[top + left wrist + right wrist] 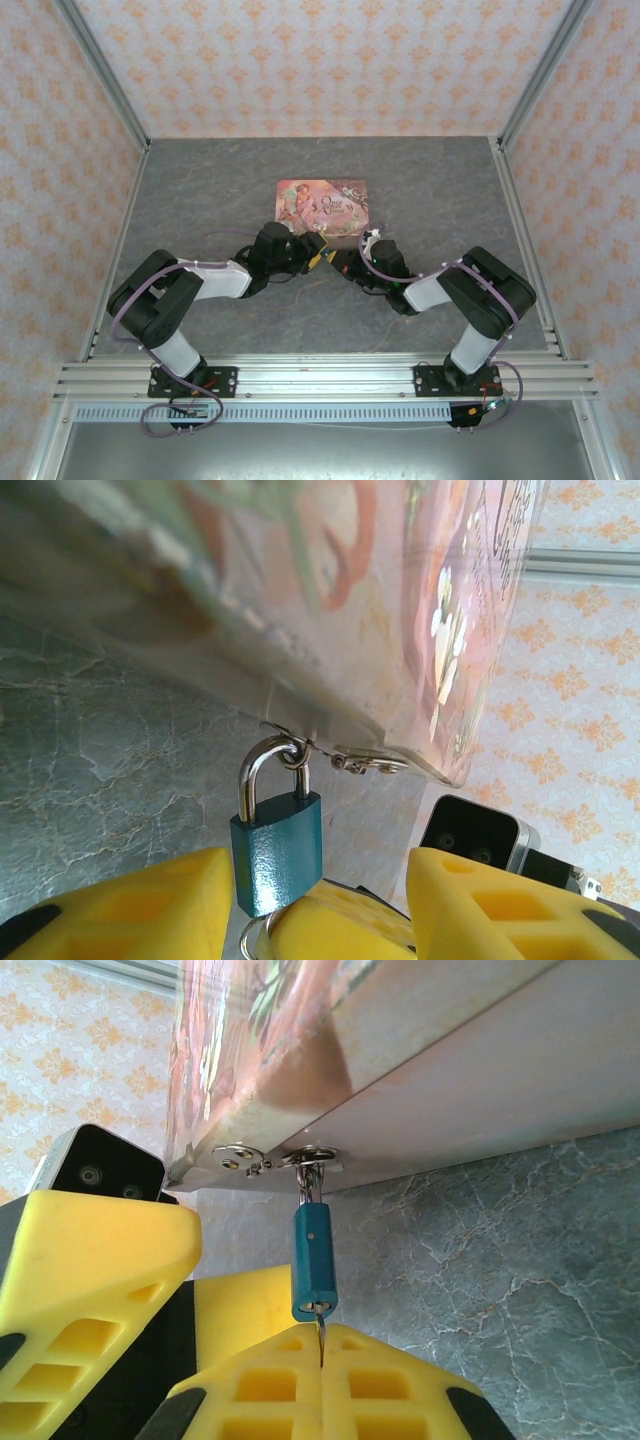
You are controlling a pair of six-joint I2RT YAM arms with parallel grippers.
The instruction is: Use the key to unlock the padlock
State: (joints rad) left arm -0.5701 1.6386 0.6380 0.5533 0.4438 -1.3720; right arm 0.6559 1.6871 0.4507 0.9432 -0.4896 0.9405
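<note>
In the top view a pink box (322,203) lies flat mid-frame on the grey bench (200,190). The left gripper (320,254) and the right gripper (343,262) meet tip to tip just below the box's lower edge.

In the left wrist view the padlock (277,850) hangs at lower centre, its shackle (262,765) hooked through the hasp (365,763) on the box's edge. The left gripper (318,868) has its jaws released, one on each side. The padlock sits against the lower-left finger (120,910) and stands apart from the lower-right one.

In the right wrist view the padlock (311,1260) is seen edge-on at centre, under the hasp (275,1158). The right gripper (321,1332), at bottom centre, is clenched on the key (320,1342). The key's blade points up into the padlock's underside.
</note>
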